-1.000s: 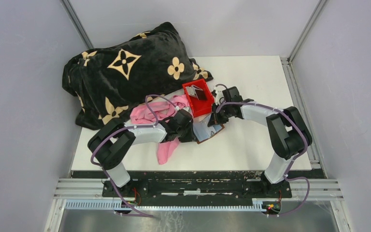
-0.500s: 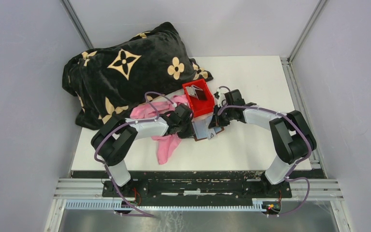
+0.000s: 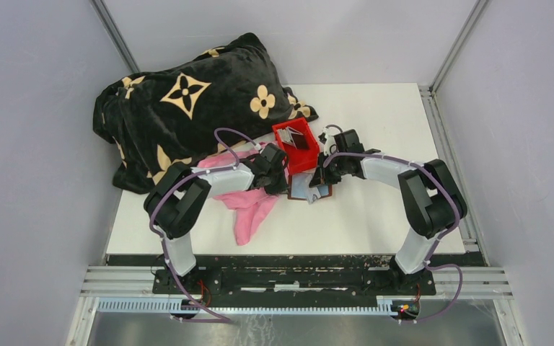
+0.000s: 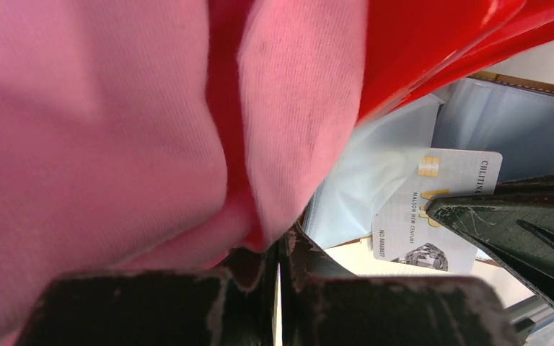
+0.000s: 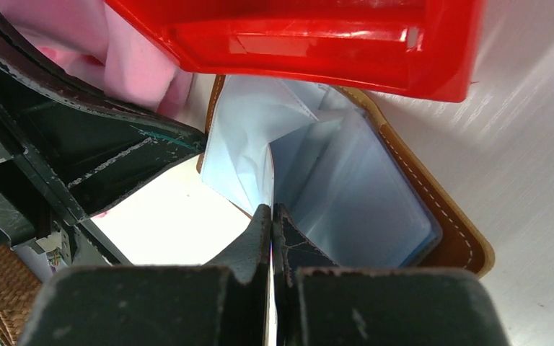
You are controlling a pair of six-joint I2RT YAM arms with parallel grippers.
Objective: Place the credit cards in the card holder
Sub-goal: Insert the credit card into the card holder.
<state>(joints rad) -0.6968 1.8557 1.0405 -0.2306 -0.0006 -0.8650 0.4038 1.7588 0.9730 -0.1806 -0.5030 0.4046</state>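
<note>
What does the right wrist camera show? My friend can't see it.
An open brown card holder with pale clear pockets lies next to a red bin. The right gripper has its jaws pinched together at the pockets, and pink cloth shows top left.

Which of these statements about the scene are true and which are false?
1. The card holder lies open with its clear pockets showing. True.
2. The red bin is empty. False: cards lie in it.
3. A grey card with a chip is beside the pockets. True.
4. The pink cloth lies right of the card holder. False: it lies to its left, seen from above.
5. Both hands are wide open. False: the left hand and the right hand have their fingers pressed together.
</note>
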